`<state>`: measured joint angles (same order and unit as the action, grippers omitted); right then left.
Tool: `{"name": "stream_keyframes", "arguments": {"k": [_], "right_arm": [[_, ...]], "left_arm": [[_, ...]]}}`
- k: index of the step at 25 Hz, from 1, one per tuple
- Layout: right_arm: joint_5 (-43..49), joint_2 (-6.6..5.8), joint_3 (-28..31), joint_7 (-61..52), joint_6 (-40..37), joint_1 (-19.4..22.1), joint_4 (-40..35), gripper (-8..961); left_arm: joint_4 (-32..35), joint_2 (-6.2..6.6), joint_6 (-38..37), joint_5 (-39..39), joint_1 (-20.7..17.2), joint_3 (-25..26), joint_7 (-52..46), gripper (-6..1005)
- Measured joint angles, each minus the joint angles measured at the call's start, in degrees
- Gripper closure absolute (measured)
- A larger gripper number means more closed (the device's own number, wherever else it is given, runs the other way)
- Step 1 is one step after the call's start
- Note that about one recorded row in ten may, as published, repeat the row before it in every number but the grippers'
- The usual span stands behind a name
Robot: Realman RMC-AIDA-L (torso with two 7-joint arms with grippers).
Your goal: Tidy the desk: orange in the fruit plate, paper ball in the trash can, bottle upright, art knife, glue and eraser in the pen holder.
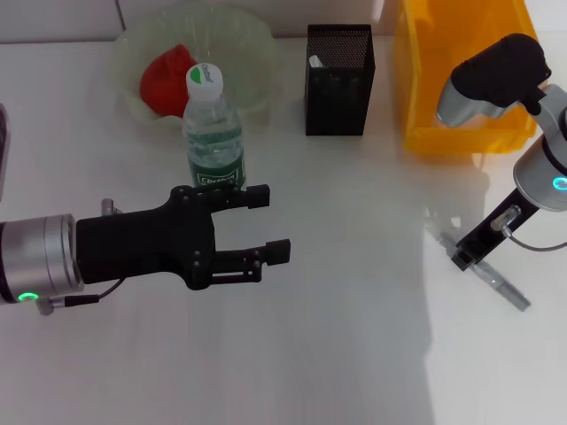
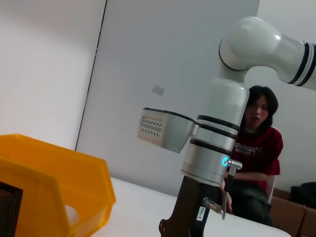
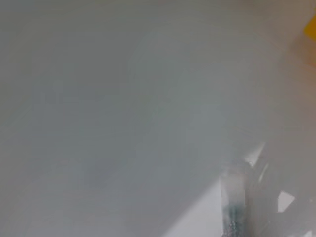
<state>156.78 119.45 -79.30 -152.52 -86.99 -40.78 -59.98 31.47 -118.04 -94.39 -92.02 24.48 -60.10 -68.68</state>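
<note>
My left end effector (image 1: 270,221), fingers spread and empty, sits beside the upright clear plastic green-labelled bottle (image 1: 213,133). My right end effector (image 1: 471,254) points down at a thin grey tool (image 1: 501,285) on the white counter (image 1: 354,354); I cannot tell its grip.

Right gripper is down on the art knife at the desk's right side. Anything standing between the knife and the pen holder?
Nothing visible does. The art knife lies at the right gripper, and bare desk runs from it to the pen holder. The trash can stands off that line.
</note>
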Motion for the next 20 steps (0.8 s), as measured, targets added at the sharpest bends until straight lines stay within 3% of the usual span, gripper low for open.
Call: {"name": "stream_keyframes", "arguments": {"k": [2, 7, 12, 14, 16, 20], "right_arm": [[0.1, 0.0, -0.2, 0.0, 0.0, 0.0, -0.3, 684], [0.0, 0.0, 0.2, -0.1, -0.3, 1.7, -5.4, 789], [-2.8, 0.03, 0.8, -1.4, 0.5, 7.3, -19.8, 811], [-11.9, 0.02, 4.8, 0.3, 5.8, 11.5, -27.1, 812], [-17.0, 0.0, 6.5, 2.0, 9.5, 13.1, -27.9, 812], [-43.0, -0.25, 9.3, 17.6, 27.7, 17.1, -20.1, 813]], "left_arm": [[-0.1, 0.0, 0.0, 0.0, 0.1, 0.0, 0.0, 199], [-0.1, 0.01, 0.0, 0.0, 0.1, 0.1, 0.1, 199], [0.3, 0.01, -0.2, 0.0, -0.1, 0.1, -0.1, 199], [0.3, 0.01, -0.3, 0.0, -0.1, 0.1, -0.1, 199], [0.2, 0.01, -0.2, 0.0, 0.1, 0.0, 0.0, 199], [0.1, 0.01, 0.2, 0.0, 0.4, -0.2, 0.1, 199]]}}
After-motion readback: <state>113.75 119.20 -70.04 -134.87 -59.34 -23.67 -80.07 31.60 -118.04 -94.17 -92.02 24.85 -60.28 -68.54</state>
